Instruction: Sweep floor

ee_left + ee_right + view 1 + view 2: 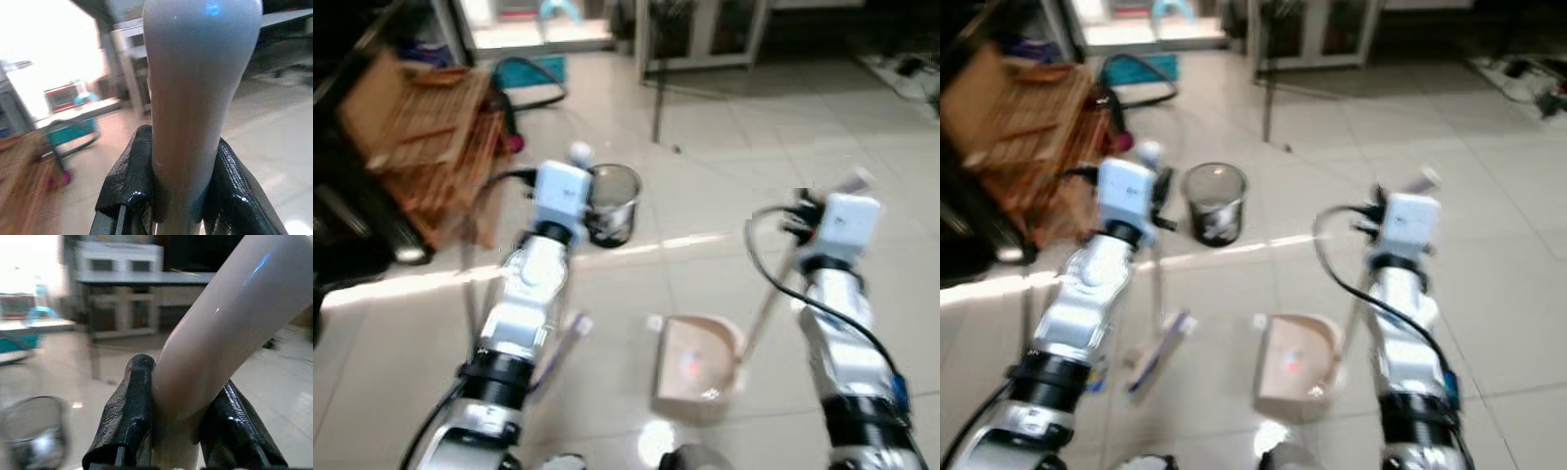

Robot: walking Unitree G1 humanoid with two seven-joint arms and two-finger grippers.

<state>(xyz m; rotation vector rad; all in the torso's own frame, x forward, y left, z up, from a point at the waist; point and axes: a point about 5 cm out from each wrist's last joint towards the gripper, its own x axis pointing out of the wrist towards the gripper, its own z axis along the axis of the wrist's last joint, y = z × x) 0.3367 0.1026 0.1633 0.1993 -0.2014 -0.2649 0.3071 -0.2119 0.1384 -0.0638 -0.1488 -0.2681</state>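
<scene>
The left gripper (182,196) is clamped on the pale grey rounded handle of a broom (195,98), its two black fingers (129,181) pressed against either side of the shaft in the left wrist view. In the head views that handle runs down from the left gripper to a blurred white-and-purple broom head (1160,352) resting on the glossy beige tiled floor (724,157), below and slightly inward of the left arm. The right gripper (178,426) is pinched on the cream plastic handle of a dustpan (230,328), which slants up and away between its fingers (132,411) in the right wrist view. The thin handle descends from the right gripper to the beige plastic dustpan (697,367), which sits on the tiles below and to the inner side of the right arm, between the two arms and nearer the right one. A small reddish spot shows inside the pan, too blurred to identify. Ahead of the left gripper, just beyond it, stands a round shiny metal bin with a dark liner (611,203). Farther out on the left gripper's outer side leans a stack of slatted wooden furniture (426,127), with a teal object (533,70) on the floor past it. Well beyond both grippers stands a white cabinet with glass doors (705,34).
</scene>
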